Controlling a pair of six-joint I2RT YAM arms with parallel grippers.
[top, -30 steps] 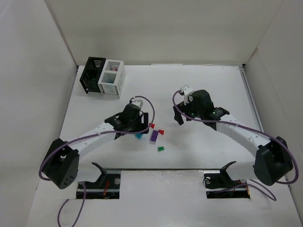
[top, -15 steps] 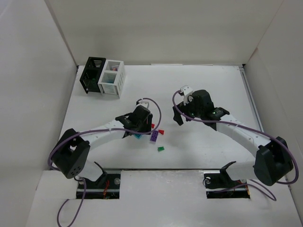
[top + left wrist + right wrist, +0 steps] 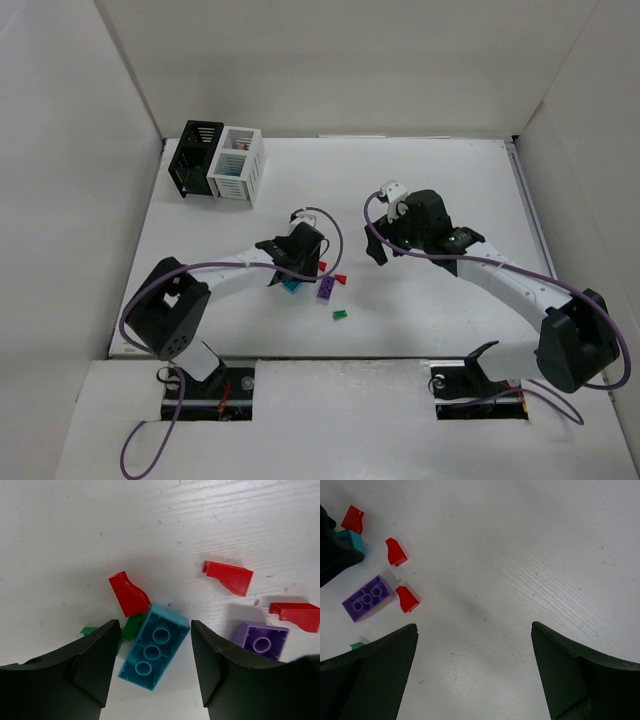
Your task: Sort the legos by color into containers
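The left gripper (image 3: 155, 647) sits low over the loose legos with its fingers apart, one on each side of a teal brick (image 3: 154, 655) that lies flat on the table (image 3: 450, 180). A red wedge (image 3: 129, 594) and a green piece (image 3: 131, 627) lie against that brick's far left end, while a second red wedge (image 3: 228, 576), a third red wedge (image 3: 296, 616) and a purple brick (image 3: 261, 640) lie off to its right. The right gripper (image 3: 475, 655) hangs above bare tabletop with its fingers spread wide, and the black bin (image 3: 195, 158) and white bin (image 3: 236, 165) stand touching side by side in the far left corner, well apart from the bricks
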